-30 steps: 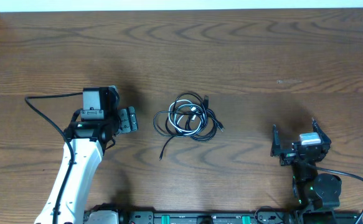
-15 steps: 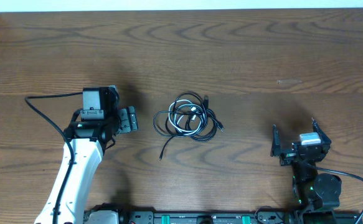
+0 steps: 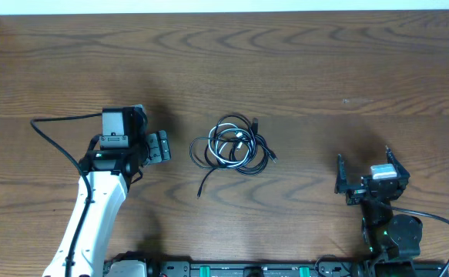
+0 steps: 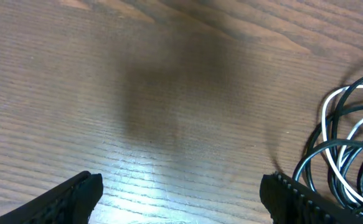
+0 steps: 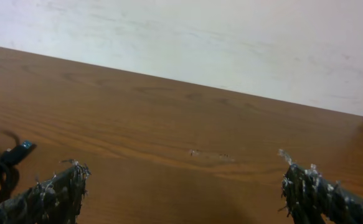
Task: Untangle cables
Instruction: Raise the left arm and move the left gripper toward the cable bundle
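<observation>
Overhead, the cables (image 3: 233, 146) lie in one loose tangle near the middle of the wooden table (image 3: 324, 61), black loops wound over and through a single white cord (image 3: 226, 154). One black tail (image 3: 206, 178) trails out of the bundle toward the near edge, and small plug ends poke out at the far side and at the right of the knot. The left gripper (image 3: 161, 147) hangs just beside the tangle on its left, pointed at it but apart from it, with its jaws spread wide and nothing between them. Its wrist camera shows both dark fingertips (image 4: 81, 190) at the bottom corners of the view, bare wood and a soft shadow between them, and the black and white loops curling in at the right edge, close to the right-hand fingertip; whether they touch it cannot be told. The right gripper (image 3: 365, 165) sits well apart from the cables, low at the right of the table near its arm's base, its jaws likewise fully spread and empty. From its wrist, the frayed-looking fingertips (image 5: 69, 183) frame open tabletop and a pale wall (image 5: 231, 43) beyond, with a blue-tipped plug (image 5: 20, 149) and a bit of black cord at the far left.
</observation>
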Controlling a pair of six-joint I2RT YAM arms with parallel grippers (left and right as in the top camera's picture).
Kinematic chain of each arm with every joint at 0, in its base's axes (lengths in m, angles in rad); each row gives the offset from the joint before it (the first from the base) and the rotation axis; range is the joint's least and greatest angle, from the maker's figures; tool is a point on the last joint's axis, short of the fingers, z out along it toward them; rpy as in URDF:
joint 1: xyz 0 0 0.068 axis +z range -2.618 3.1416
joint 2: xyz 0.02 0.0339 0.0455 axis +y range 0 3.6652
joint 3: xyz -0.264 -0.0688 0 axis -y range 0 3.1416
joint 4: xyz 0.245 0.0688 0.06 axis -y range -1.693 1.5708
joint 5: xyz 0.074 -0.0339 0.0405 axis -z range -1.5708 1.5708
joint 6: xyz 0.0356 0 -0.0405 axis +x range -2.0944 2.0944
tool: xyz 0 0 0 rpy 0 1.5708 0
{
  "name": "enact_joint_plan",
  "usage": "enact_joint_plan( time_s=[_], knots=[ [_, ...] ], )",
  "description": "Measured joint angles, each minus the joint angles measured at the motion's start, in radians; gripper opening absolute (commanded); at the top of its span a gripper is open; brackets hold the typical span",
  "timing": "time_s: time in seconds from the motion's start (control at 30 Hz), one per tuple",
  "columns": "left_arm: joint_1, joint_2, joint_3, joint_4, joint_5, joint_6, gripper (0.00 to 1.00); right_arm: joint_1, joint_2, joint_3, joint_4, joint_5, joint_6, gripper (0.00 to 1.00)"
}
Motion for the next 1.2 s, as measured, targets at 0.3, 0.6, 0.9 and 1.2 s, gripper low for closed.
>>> enact_joint_plan(
  time_s=[0.3,0.6,0.9,1.2],
  knots=[
    [0.0,0.0,0.0,0.016,0.0,0.0,0.86,0.0,0.0,0.0,0.0,0.0,0.0,0.99],
    [0.0,0.0,0.0,0.022,0.0,0.0,0.86,0.0,0.0,0.0,0.0,0.0,0.0,0.99],
    [0.0,0.0,0.0,0.024,0.0,0.0,0.86,0.0,0.0,0.0,0.0,0.0,0.0,0.99],
    [0.0,0.0,0.0,0.024,0.0,0.0,0.86,0.0,0.0,0.0,0.0,0.0,0.0,0.99]
  ],
)
